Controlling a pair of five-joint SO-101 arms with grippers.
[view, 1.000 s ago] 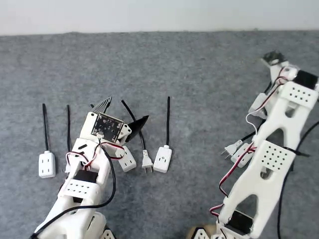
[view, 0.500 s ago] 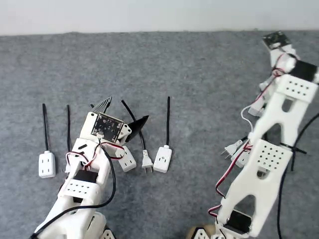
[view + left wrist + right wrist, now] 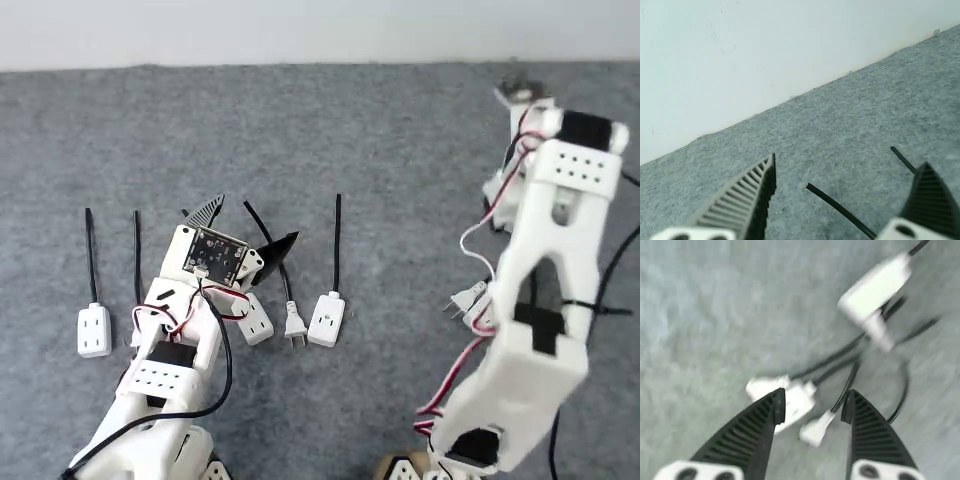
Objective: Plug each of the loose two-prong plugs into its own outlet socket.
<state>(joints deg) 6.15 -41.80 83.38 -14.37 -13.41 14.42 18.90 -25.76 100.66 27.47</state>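
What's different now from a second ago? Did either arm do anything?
The right arm lifted and swung its far end back, then toward the left arm; its jaws are open, holding nothing. The left arm, plug and sockets stayed put.

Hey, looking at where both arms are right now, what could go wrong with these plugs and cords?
Below the open right hand, white plug pieces and thin black cords lie tangled; closing might grab a cord or two pieces at once.
The loose white two-prong plug lies close beside a white outlet block; the open left hand, reaching for it, could knock that block aside.
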